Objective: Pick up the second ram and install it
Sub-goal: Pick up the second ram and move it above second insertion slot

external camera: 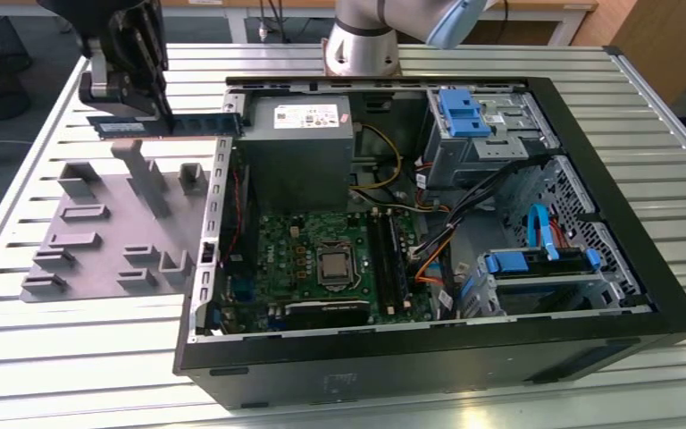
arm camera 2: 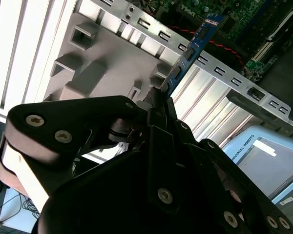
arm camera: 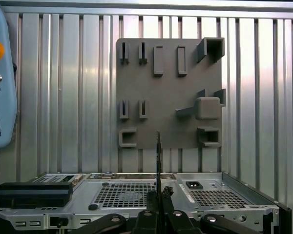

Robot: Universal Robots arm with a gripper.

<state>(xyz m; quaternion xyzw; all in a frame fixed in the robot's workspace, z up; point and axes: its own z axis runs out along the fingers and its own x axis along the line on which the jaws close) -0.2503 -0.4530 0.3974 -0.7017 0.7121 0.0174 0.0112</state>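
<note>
While hand [external camera: 129, 112] clamps one ram [external camera: 200, 124] aloft | one grey tray [external camera: 104, 259] near | one open case [external camera: 629, 295]

One ram [external camera: 167, 126], one grey tray [external camera: 93, 259], one computer case [external camera: 439, 362], perhaps two slots [external camera: 389, 259].

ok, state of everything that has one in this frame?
gripper: shut on the second ram, raised.
second ram: held level and on edge, clear of the holder tray, not in a slot.
holder tray: lying flat on the table.
PC case: on its side, open, side panel off.
RAM slots: cannot tell whether any is filled.
</note>
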